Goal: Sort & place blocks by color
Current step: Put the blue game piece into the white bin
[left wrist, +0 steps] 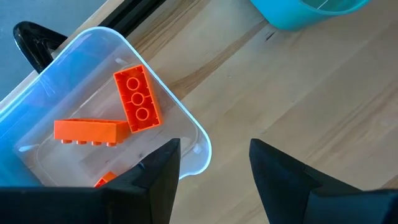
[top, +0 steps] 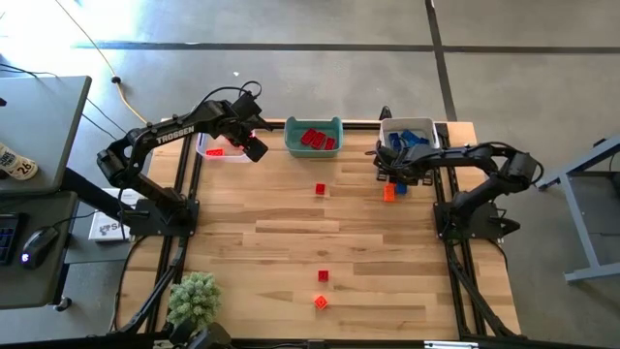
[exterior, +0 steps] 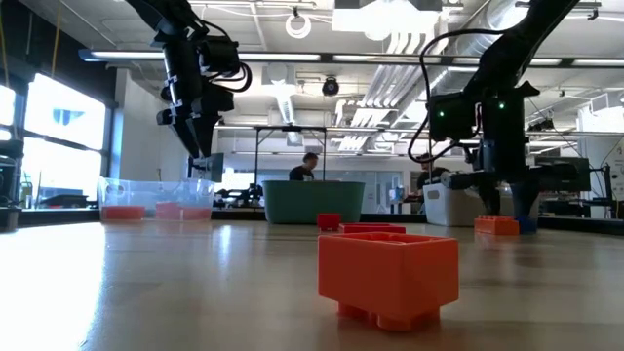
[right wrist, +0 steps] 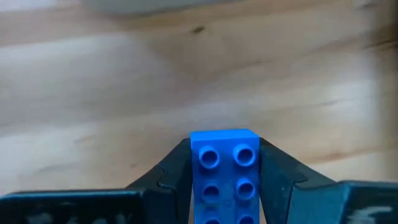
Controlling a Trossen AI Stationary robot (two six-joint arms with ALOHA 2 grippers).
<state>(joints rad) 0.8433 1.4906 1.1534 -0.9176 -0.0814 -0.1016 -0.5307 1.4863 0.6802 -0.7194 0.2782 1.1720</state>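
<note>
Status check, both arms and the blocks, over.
Right gripper closed on small blue plastic brick, beside orange brick. Left gripper open, empty, over clear bin. Nothing blocking.

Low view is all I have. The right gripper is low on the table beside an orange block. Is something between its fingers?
Observer: Yes. The right wrist view shows the right gripper with a blue block between its fingers, which touch both its sides.
Operator: And the left gripper, above the clear bin, does it carry a block?
Observer: No. In the left wrist view the left gripper is open with nothing in it.
Operator: What lies in that bin?
Observer: The clear bin holds orange blocks only, as far as the left wrist view shows.
</note>
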